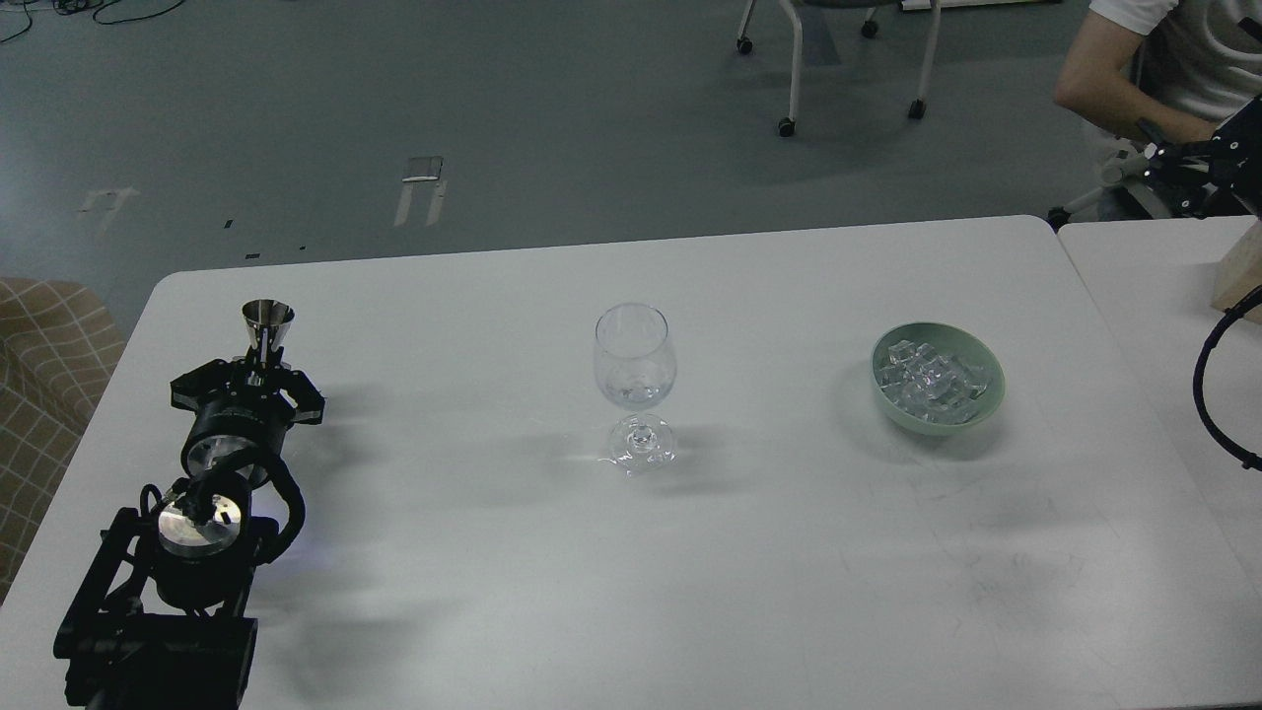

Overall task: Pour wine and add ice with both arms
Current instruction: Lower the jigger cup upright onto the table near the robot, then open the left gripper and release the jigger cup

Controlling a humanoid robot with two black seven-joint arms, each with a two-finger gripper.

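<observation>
A clear stemmed wine glass stands upright mid-table, with what looks like a little clear wine low in its bowl. To the right, a pale green bowl holds a heap of clear ice cubes. My left arm lies along the table's left side. Its gripper is shut on the waist of a small silver cone-shaped measuring cup, which is upright. It is well to the left of the glass. Of my right arm the black gripper shows at the top right and a black cable loop at the right edge.
The white table abuts a second table on the right, which carries a wooden block. Beyond it sits a person. A chair stands on the floor behind.
</observation>
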